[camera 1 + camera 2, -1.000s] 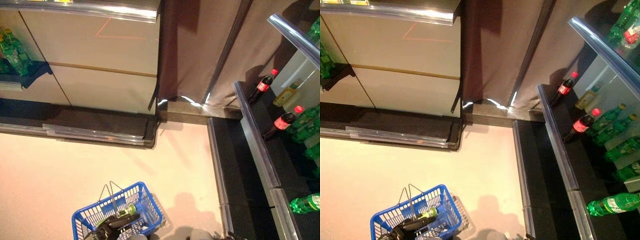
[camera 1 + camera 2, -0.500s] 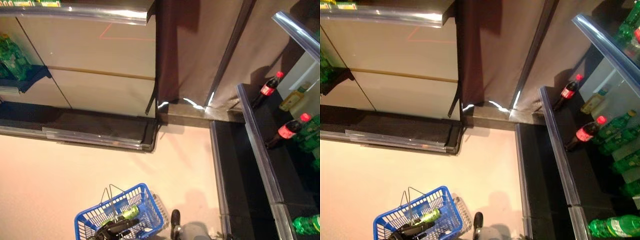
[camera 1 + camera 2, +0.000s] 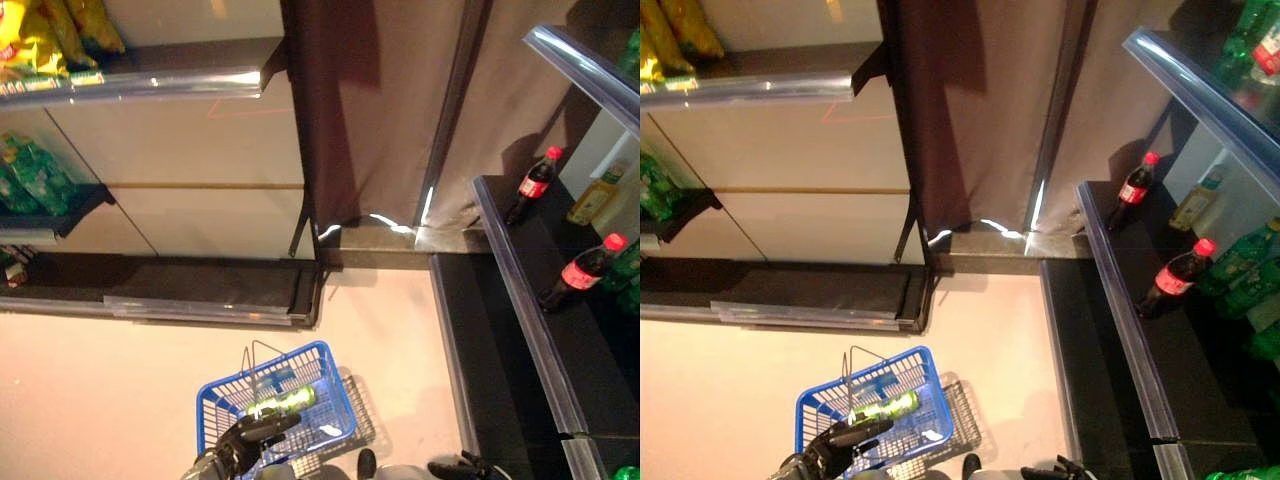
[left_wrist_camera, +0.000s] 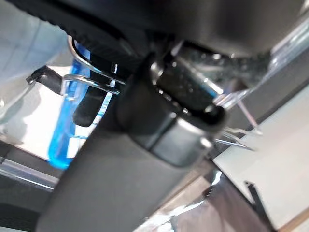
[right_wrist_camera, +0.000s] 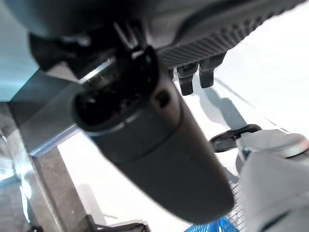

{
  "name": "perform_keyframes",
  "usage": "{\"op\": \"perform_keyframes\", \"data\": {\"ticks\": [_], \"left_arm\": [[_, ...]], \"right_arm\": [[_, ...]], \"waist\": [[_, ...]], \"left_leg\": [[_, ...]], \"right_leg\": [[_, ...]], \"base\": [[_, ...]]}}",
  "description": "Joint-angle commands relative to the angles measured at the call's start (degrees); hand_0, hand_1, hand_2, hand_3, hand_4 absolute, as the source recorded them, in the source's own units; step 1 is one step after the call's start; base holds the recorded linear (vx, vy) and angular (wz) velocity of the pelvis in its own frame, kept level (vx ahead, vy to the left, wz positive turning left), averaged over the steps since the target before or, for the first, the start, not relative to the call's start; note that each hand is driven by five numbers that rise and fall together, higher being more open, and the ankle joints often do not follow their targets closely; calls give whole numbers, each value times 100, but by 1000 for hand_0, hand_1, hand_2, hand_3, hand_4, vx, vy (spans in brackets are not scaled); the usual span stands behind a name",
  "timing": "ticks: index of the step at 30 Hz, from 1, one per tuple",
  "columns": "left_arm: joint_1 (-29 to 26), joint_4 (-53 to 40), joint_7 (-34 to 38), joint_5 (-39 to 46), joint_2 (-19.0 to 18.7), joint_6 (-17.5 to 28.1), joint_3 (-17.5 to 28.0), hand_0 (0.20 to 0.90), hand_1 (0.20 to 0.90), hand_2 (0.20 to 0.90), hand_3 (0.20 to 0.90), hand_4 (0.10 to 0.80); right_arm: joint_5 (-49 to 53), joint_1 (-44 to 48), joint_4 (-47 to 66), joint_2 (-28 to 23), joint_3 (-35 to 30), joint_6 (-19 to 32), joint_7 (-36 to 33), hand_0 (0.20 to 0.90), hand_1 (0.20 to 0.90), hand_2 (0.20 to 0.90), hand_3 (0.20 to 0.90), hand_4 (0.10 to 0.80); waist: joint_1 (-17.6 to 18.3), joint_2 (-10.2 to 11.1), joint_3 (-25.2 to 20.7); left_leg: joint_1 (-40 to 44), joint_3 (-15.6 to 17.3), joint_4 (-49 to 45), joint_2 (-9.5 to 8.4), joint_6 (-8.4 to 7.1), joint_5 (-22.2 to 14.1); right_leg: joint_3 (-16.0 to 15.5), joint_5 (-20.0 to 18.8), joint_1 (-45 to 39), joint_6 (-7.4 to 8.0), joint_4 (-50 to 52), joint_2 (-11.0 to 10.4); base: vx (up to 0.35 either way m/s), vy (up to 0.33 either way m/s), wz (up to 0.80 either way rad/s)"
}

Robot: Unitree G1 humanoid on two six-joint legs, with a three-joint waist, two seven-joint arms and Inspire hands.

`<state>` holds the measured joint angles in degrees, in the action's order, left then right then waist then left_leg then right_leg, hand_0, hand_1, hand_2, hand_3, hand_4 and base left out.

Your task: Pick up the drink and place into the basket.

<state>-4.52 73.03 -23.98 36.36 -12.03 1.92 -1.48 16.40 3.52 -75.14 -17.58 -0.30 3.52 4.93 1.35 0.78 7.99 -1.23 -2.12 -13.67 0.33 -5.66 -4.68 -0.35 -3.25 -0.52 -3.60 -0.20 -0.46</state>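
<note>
A green drink bottle (image 3: 283, 402) lies on its side inside the blue wire basket (image 3: 335, 395), which hangs a little above the pale floor and casts a shadow beside it. My left hand (image 3: 243, 443) is at the basket's near rim, shut on one wire handle (image 4: 91, 79). The other handle (image 3: 262, 352) droops out over the far rim. In the left wrist view the hand (image 4: 145, 145) fills the middle, with a blue strip of basket (image 4: 67, 137) behind it. My right hand (image 5: 159, 159) hangs idle and holds nothing, its fingers (image 5: 193, 79) relaxed.
On the right, a dark shelf (image 3: 520, 310) carries cola bottles (image 3: 530, 185) and a yellow bottle (image 3: 588, 198). On the left, shelves hold green bottles (image 3: 35, 175) and snack bags (image 3: 40, 35). A low platform (image 3: 210, 290) and a brown curtain (image 3: 340, 110) stand ahead.
The whole view has shifted, bringing the upper left shelf with snack bags into sight. The basket, with my left hand and the bottle, has moved forward and right, nearer the low platform.
</note>
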Motion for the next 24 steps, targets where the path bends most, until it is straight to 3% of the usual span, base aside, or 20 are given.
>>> {"op": "perform_keyframes", "data": {"ticks": [1, 11, 15, 18, 20, 24], "left_arm": [[129, -584, -557, 310, -335, 391, 267, 300, 300, 300, 200, 100], [156, -491, -657, 367, -333, 416, 303, 300, 300, 300, 200, 100], [71, -227, -677, 227, -417, 449, 266, 300, 300, 300, 200, 100], [-103, -63, -696, 130, -469, 514, 284, 300, 300, 300, 200, 100], [-148, -77, -581, 172, -495, 506, 268, 300, 300, 300, 200, 100], [-180, -121, -498, 180, -585, 459, 314, 300, 300, 300, 200, 100]], "right_arm": [[39, 20, -110, -258, 70, 74, 89, 900, 900, 900, 900, 800], [-85, -185, -69, -280, -163, 196, 128, 900, 900, 900, 900, 800], [103, -177, 115, -221, -189, 205, 162, 900, 900, 900, 900, 800], [218, -224, 115, -158, -259, 351, 201, 900, 900, 900, 900, 800], [111, -253, 46, -137, -337, 384, 270, 900, 900, 900, 900, 800], [-51, -293, -57, -96, -385, 389, 259, 900, 900, 900, 900, 800]], "waist": [[-251, 118, 75], [-113, 129, -75], [-27, 226, -7], [128, 279, 85], [172, 284, 122], [105, 216, 115]], "left_leg": [[112, -719, 543, -347, 479, 345], [409, -753, 677, -523, 606, 26], [498, -658, 840, -666, 771, -82], [599, -530, 1157, -720, 837, -60], [647, -386, 1263, -646, 811, -30], [613, 258, 1491, -353, 836, 129]], "right_leg": [[519, 276, -147, 453, 296, 80], [715, 178, -131, 560, 173, 5], [817, -61, 228, 833, 271, -136], [827, -456, 725, 1033, 257, -207], [619, -530, 864, 1112, 293, -284], [253, -255, 686, 1169, 707, -553]], "base": [[87, 92, -131], [45, 142, -53], [17, 136, -71], [-101, 118, -129], [-98, 24, -121], [-206, -32, -117]]}}
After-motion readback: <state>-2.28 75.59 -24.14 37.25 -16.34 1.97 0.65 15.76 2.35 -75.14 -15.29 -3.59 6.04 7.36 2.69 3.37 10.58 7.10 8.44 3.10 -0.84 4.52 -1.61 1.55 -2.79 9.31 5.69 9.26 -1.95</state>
